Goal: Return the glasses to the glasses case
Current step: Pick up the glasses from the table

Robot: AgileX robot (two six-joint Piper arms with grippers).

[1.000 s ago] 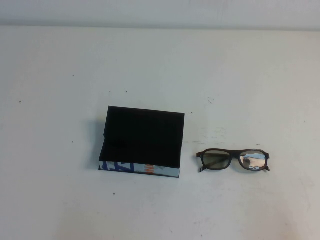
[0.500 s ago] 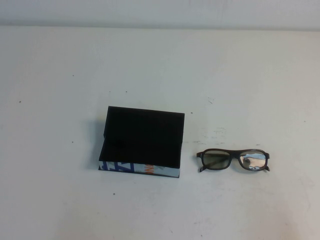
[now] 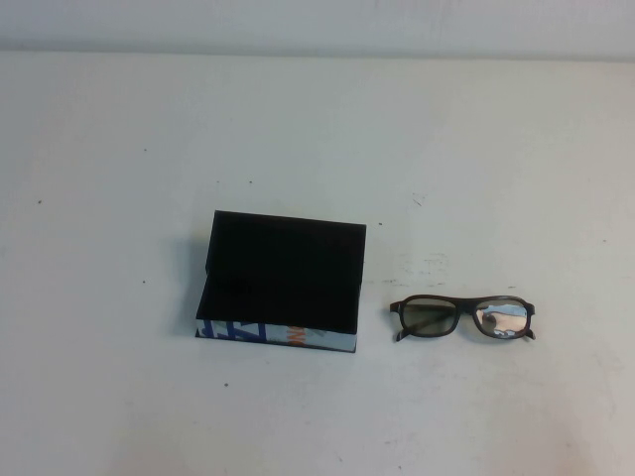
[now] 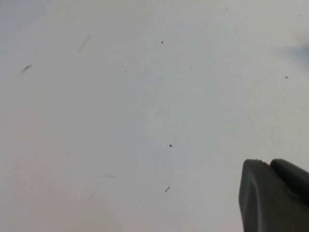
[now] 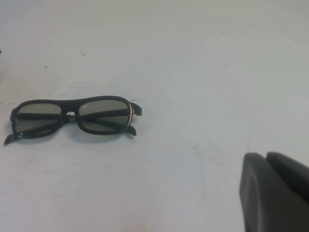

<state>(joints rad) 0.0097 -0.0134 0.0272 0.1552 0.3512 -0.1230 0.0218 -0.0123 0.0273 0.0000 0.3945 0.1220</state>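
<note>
The glasses case (image 3: 283, 283), a black box with a flat black lid and a white side printed in blue and orange, sits on the white table left of centre in the high view. The dark thick-framed glasses (image 3: 462, 317) lie folded on the table just right of it, also in the right wrist view (image 5: 72, 117). Neither arm shows in the high view. My left gripper (image 4: 268, 164) is shut and empty over bare table. My right gripper (image 5: 265, 157) is shut and empty, well apart from the glasses.
The white table (image 3: 317, 129) has small dark specks and scuff marks. Its far edge meets a pale wall at the top of the high view.
</note>
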